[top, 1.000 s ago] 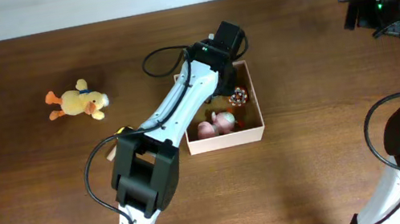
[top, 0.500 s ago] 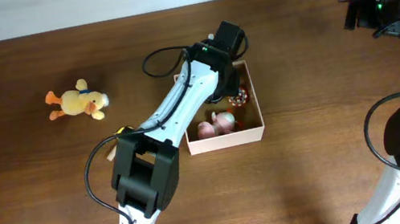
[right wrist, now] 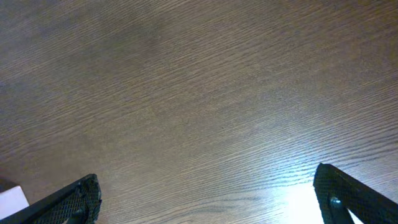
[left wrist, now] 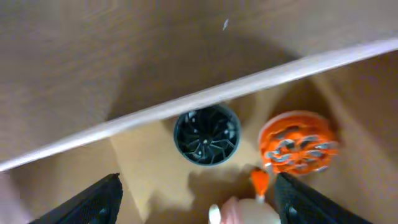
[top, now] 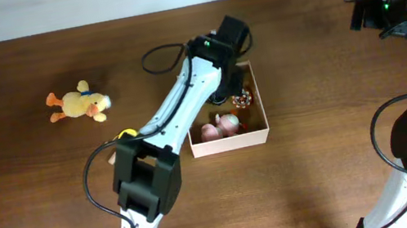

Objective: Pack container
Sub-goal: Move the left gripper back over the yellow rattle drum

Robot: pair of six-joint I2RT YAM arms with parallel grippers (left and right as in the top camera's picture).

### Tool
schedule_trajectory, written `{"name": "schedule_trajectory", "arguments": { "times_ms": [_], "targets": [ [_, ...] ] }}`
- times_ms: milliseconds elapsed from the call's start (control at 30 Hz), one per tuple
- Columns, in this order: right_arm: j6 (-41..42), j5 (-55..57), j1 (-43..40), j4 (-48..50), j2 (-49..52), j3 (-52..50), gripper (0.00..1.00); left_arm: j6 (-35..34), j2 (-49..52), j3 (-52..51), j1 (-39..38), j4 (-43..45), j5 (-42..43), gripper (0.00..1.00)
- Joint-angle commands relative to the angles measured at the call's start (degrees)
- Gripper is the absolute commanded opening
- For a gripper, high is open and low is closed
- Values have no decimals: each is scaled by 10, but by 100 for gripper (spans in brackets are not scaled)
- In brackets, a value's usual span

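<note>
The container is a shallow square box with white walls and a tan inside, at the table's middle. In it lie pink toys, an orange patterned toy and a black ribbed round piece. The orange toy and the box's white wall also show in the left wrist view. My left gripper is open and empty, hovering over the box's far part above the black ribbed round piece. My right gripper is open and empty over bare wood at the far right.
A yellow plush duck lies on the table at the left. A small yellow item and a tan piece lie beside the left arm. The wooden table ends at a white wall behind.
My left arm has shifted slightly away from the box's inside toward the far edge. The toys and the right arm have not moved.
</note>
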Motion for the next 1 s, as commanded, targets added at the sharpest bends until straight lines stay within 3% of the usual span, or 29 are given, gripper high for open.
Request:
{"name": "schedule_trajectory", "arguments": {
  "times_ms": [0, 267, 467, 733, 967],
  "targets": [
    [0, -3, 2, 2, 4, -4, 99, 1, -52, 45, 1, -14, 3, 80],
    [0, -3, 2, 2, 4, -4, 99, 1, -118, 66, 26, -108, -135, 84],
    [0, -3, 2, 2, 4, -4, 99, 25, -119, 64, 88, -185, -155, 86],
    [0, -3, 2, 2, 4, -4, 99, 242, -119, 64, 174, -253, -29, 86],
    [1, -3, 2, 2, 4, -4, 99, 274, -119, 19, 269, -262, 77, 86]
  ]
}}
